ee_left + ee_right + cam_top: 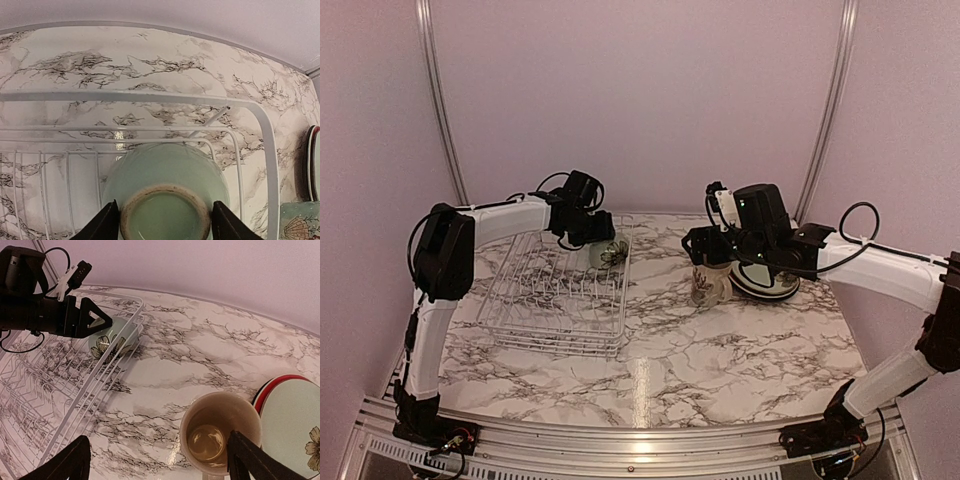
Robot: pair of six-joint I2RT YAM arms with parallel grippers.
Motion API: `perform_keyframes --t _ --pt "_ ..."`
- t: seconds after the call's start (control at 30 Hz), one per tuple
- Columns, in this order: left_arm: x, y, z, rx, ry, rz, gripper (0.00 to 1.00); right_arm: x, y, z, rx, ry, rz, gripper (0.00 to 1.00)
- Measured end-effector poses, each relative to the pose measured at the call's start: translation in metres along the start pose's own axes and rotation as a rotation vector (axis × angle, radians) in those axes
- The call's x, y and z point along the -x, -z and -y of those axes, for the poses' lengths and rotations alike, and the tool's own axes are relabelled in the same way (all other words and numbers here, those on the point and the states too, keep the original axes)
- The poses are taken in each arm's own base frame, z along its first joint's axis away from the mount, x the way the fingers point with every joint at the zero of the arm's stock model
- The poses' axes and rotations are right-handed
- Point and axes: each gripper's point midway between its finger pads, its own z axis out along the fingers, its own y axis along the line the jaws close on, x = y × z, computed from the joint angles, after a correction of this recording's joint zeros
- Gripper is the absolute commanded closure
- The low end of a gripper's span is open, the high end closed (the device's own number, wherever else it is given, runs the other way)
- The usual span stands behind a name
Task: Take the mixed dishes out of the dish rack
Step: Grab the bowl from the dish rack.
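Observation:
The small pale green bowl (170, 170) lies on its side in the far right corner of the white wire dish rack (520, 320), foot ring towards my left wrist camera. My left gripper (165, 222) has its fingers against both sides of that foot ring. The bowl also shows in the top view (611, 252) and the right wrist view (112, 339). The cream floral mug (220, 437) stands upright on the table. My right gripper (160, 460) is open above it, one finger over its right rim. The pale green plate (295, 420) lies on the striped-rim plate (262, 390), right of the mug.
The rack (75, 385) holds nothing but the bowl that I can see. Its far rim (150, 97) runs just behind the bowl. The mug (706, 285) and the stacked plates (770, 288) sit close together on the marble table. The back wall is near.

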Motion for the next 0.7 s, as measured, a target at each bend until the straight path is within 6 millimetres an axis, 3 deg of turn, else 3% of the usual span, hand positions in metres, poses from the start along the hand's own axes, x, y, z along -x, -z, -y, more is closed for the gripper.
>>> perform_keyframes --t 0.33,0.7 --pt "0.0025 0.0006 -0.0005 -0.001 0.003 0.006 0.61 0.0001 0.0 -0.0002 0.001 0.0 0.0 0.09" --pt "0.0027 0.0051 -0.0033 0.005 0.003 0.007 0.68 0.0 0.0 -0.0001 0.0 0.0 0.0 0.09"
